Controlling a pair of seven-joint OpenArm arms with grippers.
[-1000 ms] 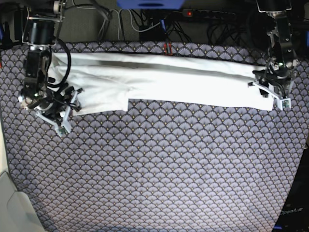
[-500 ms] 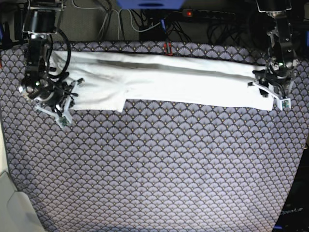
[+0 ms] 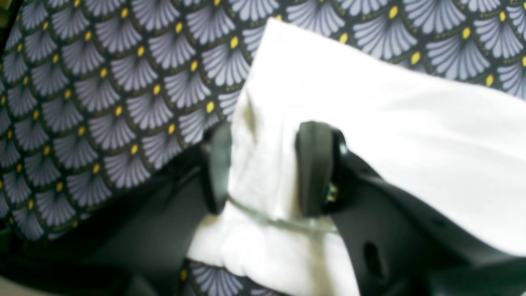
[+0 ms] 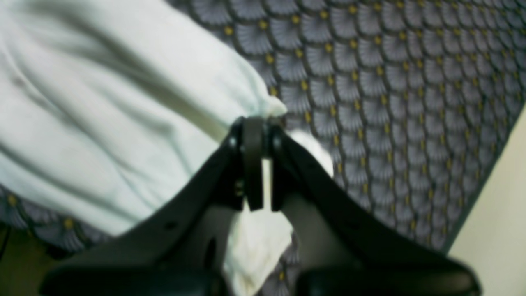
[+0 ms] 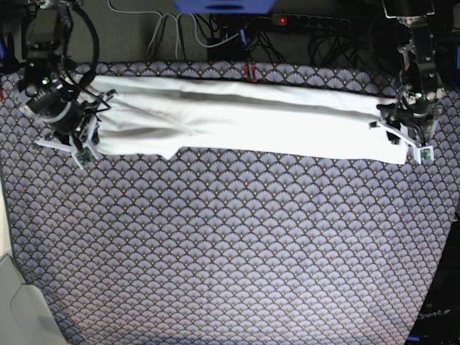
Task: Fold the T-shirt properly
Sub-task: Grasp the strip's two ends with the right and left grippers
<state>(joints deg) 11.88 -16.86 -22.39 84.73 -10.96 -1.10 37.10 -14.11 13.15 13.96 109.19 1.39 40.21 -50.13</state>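
The T-shirt [image 5: 237,118] lies as a long white band across the far part of the table, with only plain white cloth showing and no print visible. My left gripper [image 5: 410,144], at the base view's right, is part open at the band's right end; in the left wrist view [image 3: 265,168] bunched cloth [image 3: 411,144] fills the space between the fingers [image 3: 314,168]. My right gripper [image 5: 85,144], at the base view's left, is shut on the left end; in the right wrist view [image 4: 261,164] the pads pinch a thin fold of the shirt [image 4: 102,115].
A cloth with a fan pattern [image 5: 237,244] covers the table. Cables and a power strip [image 5: 302,20] run behind the far edge. A pale surface [image 5: 18,309] lies past the table's near left corner.
My right gripper has moved toward the far left with the shirt's left end, drawing the band straighter and narrower there. My left gripper has stayed in place.
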